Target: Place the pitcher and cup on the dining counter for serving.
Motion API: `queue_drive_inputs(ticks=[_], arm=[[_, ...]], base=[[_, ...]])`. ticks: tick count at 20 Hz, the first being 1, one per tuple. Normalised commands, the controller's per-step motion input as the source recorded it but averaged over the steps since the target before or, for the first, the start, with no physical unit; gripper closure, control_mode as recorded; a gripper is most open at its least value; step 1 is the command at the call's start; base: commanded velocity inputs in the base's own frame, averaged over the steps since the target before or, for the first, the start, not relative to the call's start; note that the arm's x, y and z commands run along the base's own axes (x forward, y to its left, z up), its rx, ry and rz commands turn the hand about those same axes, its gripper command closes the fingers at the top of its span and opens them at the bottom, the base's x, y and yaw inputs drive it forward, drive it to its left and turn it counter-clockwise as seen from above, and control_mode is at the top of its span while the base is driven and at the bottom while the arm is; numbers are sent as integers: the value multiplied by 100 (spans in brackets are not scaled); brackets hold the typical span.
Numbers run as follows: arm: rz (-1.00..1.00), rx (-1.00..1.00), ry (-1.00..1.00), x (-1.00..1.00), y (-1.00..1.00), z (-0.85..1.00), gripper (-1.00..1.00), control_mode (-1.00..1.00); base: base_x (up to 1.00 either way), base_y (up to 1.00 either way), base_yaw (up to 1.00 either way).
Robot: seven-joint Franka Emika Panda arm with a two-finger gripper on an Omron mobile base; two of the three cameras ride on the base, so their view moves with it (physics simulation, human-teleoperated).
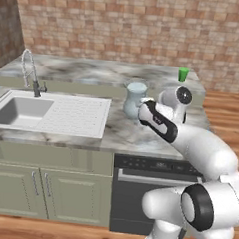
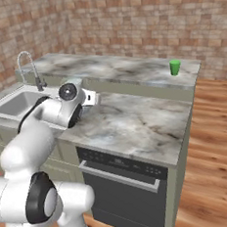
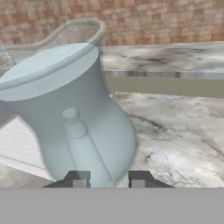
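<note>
Gripper [image 3: 108, 179] fingers straddle the pitcher's [image 3: 74, 118] handle, not yet closed on it; the pitcher stands upright, long axis vertical, rim flaring up-left, on the lower marbled counter [image 1: 125, 134] beside the sink [image 1: 22, 110]. Farther right, the green cup [image 1: 183, 74] sits on the dining counter [image 1: 104, 73], brick wall [image 1: 137, 27] behind.

Translucent smooth glass pitcher [image 3: 74, 118]; polished marbled stone dining counter [image 1: 94, 72].

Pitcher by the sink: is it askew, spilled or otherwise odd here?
The pitcher leans in the hand view, but that camera rolls with the hand. In the left base view it stands upright on the lower counter. No spill visible.
</note>
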Motion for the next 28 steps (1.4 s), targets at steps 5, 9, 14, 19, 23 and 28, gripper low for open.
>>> queue_drive_inputs(ticks=[5,9,14,19,23,28], arm=[[0,0,19,-45,8,75,100,-100],[0,0,17,-43,0,28,100,-100],[0,0,3,-24,0,1,100,-100],[0,0,0,-1,0,0,100,-100],[0,0,0,-5,0,0,100,100],[0,0,0,0,0,0,100,100]], base=[[0,0,0],[0,0,0],[0,0,0],[0,0,0],[-41,-7,0],[-70,-56,0]])
